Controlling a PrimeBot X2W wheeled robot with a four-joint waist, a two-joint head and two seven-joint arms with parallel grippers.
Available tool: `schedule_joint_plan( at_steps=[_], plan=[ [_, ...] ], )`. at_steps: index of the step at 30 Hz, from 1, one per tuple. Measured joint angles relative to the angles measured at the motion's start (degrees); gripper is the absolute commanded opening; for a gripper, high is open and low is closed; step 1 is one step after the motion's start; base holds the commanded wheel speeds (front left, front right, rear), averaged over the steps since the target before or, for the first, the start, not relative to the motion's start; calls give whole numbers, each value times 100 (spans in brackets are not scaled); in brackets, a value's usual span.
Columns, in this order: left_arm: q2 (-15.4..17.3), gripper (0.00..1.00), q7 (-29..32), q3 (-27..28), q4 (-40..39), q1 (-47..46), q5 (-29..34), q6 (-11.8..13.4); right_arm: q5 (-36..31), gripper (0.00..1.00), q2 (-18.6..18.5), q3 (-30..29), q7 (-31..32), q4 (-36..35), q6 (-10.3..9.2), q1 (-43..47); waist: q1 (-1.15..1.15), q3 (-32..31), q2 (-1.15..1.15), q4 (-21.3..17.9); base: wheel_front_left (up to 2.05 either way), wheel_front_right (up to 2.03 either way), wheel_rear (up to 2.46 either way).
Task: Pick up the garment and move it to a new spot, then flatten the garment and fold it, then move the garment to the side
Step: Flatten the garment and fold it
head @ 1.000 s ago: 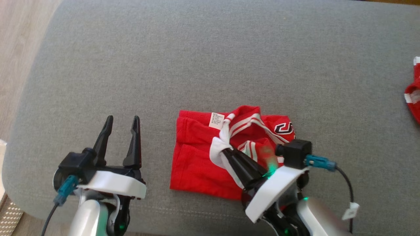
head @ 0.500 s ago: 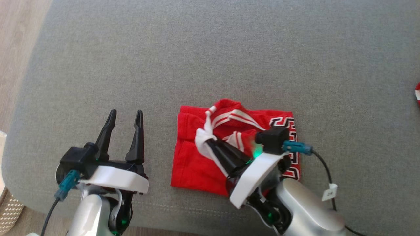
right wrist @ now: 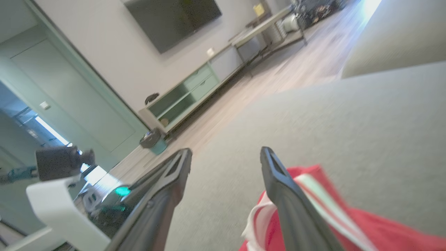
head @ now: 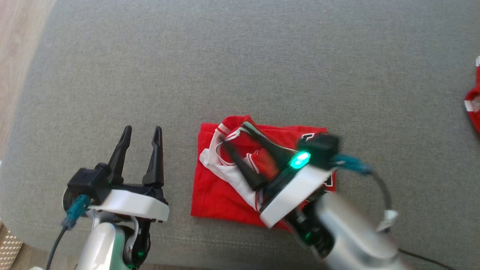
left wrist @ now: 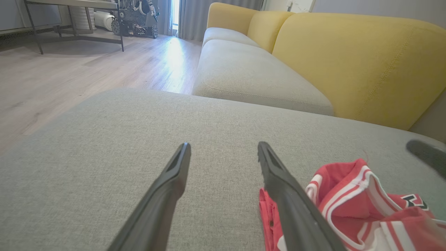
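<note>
The red garment (head: pixel 217 195) with white trim lies folded on the grey cushion (head: pixel 240 56), near its front edge. My right gripper (head: pixel 236 135) is open just above the garment's upper left part, its fingers spread over the loose white-striped fold, nothing held between them. In the right wrist view the right gripper (right wrist: pixel 226 153) shows open jaws, with the garment (right wrist: pixel 348 223) beneath the right finger. My left gripper (head: pixel 142 131) is open and empty, to the left of the garment and apart from it. The left wrist view shows the left gripper (left wrist: pixel 223 148) open and the garment (left wrist: pixel 366 209) at lower right.
Another red and white piece of cloth (head: pixel 473 108) lies at the cushion's far right edge. Wooden floor (head: pixel 15 37) runs along the left. A yellow sofa (left wrist: pixel 348 62) stands beyond the cushion. The cushion's front edge is just below both grippers.
My right gripper has gone from shut on the white-trimmed fold to open, letting it drop, and has shifted left over the garment. The left arm has stayed put.
</note>
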Motion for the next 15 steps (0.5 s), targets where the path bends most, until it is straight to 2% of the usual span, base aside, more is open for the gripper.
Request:
schedule_joint_plan(
  at_steps=[4, 5, 7, 15],
  plan=[
    [-1, 100, 0, 31, 19, 5, 27, 1, -254, 100, -94, -695, -285, -408, 0, 73, 0, -54, 0, -66, 0, 0, 0],
    [-1, 100, 0, 63, 38, 14, 88, 1, -539, 100, -176, -1194, -322, -521, 0, 217, 0, -89, 0, -110, 0, 0, 0],
    [-2, 100, 0, 110, 51, 18, 118, 1, -694, 100, -216, -1739, -322, -616, 0, 468, 0, -120, 0, -153, 0, 0, 0],
    [18, 100, 0, 235, 138, 47, 210, 0, -1382, 100, -223, -3543, -304, -1057, 0, 1265, 0, -223, 0, -327, 0, 0, 0]
  ],
)
